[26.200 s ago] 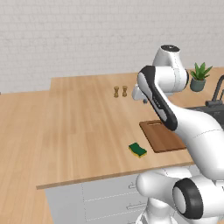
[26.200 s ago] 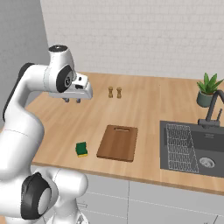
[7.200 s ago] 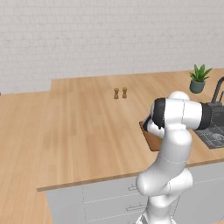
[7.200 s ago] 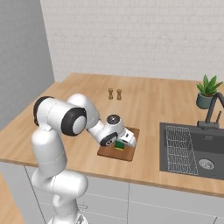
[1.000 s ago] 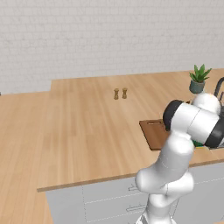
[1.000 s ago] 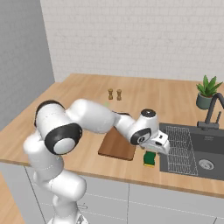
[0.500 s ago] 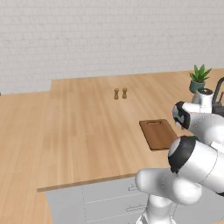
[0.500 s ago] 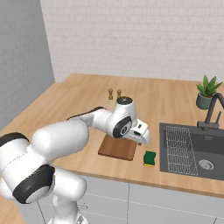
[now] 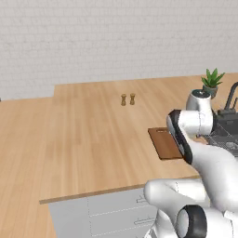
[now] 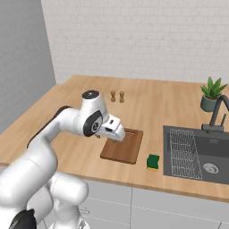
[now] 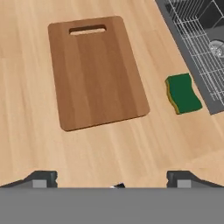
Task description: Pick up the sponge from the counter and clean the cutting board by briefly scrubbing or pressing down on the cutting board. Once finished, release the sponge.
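The sponge point(image 11: 183, 93) lies released on the tabletop point(image 11: 131, 144) beside the cutting board point(image 11: 96, 70); the pincer point(image 11: 111, 178) hangs apart, empty. Task looks finished.

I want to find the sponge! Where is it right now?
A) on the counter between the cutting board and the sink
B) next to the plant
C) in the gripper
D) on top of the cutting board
A: the sponge lies flat on the counter, apart from the cutting board, just beside the sink.
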